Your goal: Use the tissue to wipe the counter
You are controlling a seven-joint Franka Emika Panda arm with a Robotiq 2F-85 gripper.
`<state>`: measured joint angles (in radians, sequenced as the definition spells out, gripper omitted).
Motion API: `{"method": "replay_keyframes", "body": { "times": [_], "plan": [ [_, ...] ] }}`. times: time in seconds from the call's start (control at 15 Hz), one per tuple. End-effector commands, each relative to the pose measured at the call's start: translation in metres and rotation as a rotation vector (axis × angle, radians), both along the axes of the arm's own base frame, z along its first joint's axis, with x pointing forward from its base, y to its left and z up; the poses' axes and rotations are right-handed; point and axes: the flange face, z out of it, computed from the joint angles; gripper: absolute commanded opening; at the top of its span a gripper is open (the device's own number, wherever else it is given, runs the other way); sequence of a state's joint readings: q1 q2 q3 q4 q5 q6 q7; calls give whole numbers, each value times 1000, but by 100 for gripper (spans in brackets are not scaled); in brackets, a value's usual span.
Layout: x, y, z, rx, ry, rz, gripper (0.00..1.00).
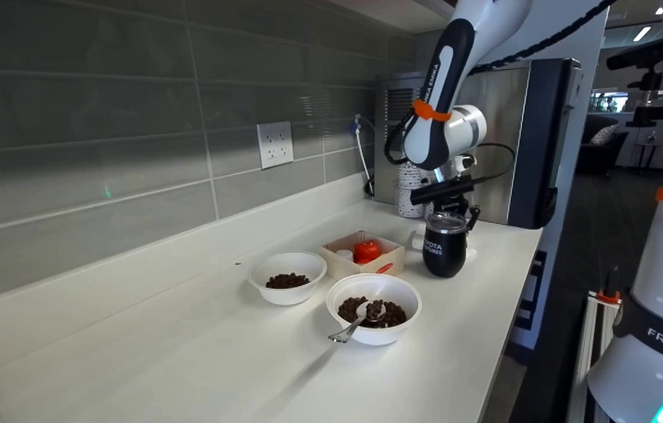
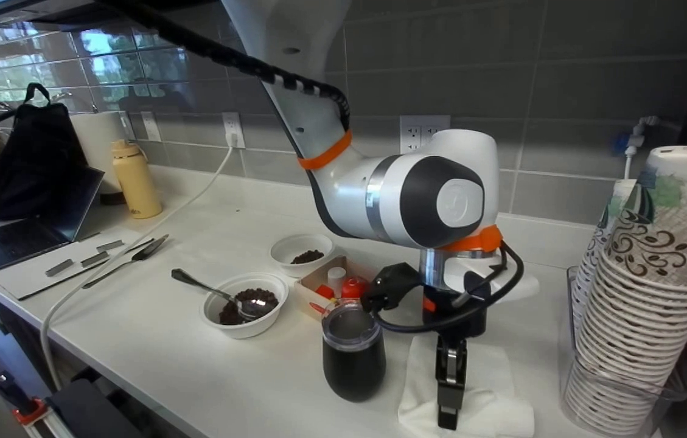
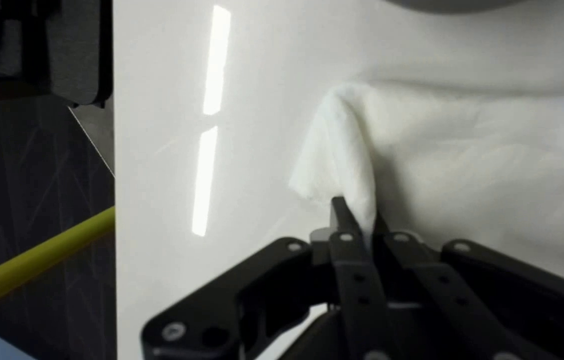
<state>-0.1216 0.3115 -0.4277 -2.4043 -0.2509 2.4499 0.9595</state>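
The white, creased, paper-like tissue (image 2: 492, 372) lay on the glossy white counter (image 2: 154, 331), spread mostly flat; one fold stood up, as the wrist view showed, and passed between the fingers (image 3: 349, 250) of the black metal gripper (image 3: 361, 220); these were drawn close together with the fold pinched between them, a loose corner hanging to one side; the gripper pointed down at a slight tilt, its tips low at the tissue; whether they pressed on the counter I could not tell.

Above it the smooth white robot arm (image 2: 346, 191), with black panels and orange bands, reached over the counter; in both exterior views its long section slanted down from the top and bent at a rounded joint, the gripper hanging slightly tilted below; a thick black ribbed cable (image 2: 233, 61) followed the arm.

Just beside the tissue, apart from it, stood a rounded black tumbler (image 2: 353, 368) with a clear lid; past that sat a shallow pale box (image 1: 343, 267), wooden by its look, holding a round red object (image 1: 367, 251); near the box was a round white bowl (image 1: 387, 336) of small dark-brown balls (image 1: 396, 314), a shiny metal spoon (image 2: 255, 309) resting in it, and a second such bowl (image 1: 287, 298); across the tissue from the tumbler rose a tall stack of patterned paper cups (image 2: 638, 322); a wall of grey glossy tile (image 1: 78, 117) stood behind.
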Motion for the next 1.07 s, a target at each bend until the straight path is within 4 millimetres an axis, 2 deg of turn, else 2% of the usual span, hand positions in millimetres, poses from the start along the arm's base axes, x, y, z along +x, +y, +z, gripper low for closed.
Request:
{"method": "replay_keyframes", "body": {
  "times": [0.0,0.4,0.53,0.8,1.0],
  "plan": [
    [-30,-14,2,-39,-2,-70,2],
    [-66,-38,3,-69,-9,-179,2],
    [-71,-41,5,-53,-37,-198,2],
    [-62,-35,5,-7,-122,-208,2],
    [-38,-27,9,1,-211,-194,2]
  ]
}}
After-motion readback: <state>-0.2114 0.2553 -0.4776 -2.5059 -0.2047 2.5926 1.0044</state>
